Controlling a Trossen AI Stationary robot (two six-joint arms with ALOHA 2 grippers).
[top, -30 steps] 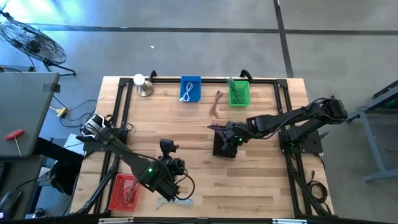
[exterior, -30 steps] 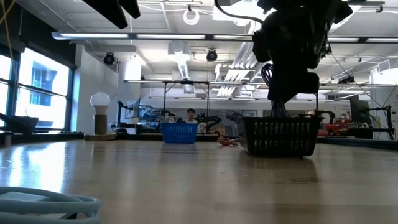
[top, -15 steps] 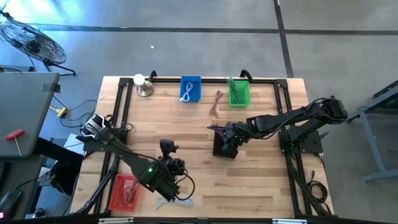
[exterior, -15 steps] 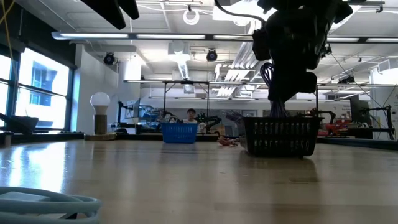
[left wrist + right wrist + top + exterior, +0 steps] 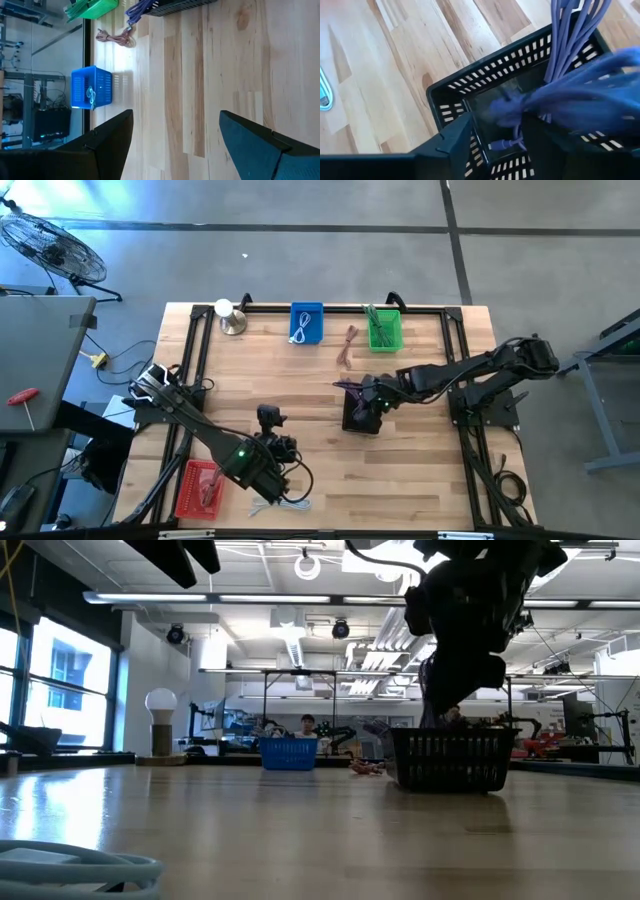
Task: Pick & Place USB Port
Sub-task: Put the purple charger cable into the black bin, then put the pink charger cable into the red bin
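The bench (image 5: 300, 390) is pale wood planks with a black frame along its edges. At its far edge stand a lamp (image 5: 228, 316), a blue bin (image 5: 307, 322) and a green bin (image 5: 384, 328), with a reddish cable (image 5: 348, 345) lying loose between the two bins. A black basket (image 5: 361, 412) sits near the middle. At the near edge are a red bin (image 5: 198, 488) and a pale coiled cable (image 5: 280, 504).

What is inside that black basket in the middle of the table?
Purple cable hangs into the black basket, bunched at the right gripper above it, and a loose end lies on the basket floor. The gripper hides part of the floor.
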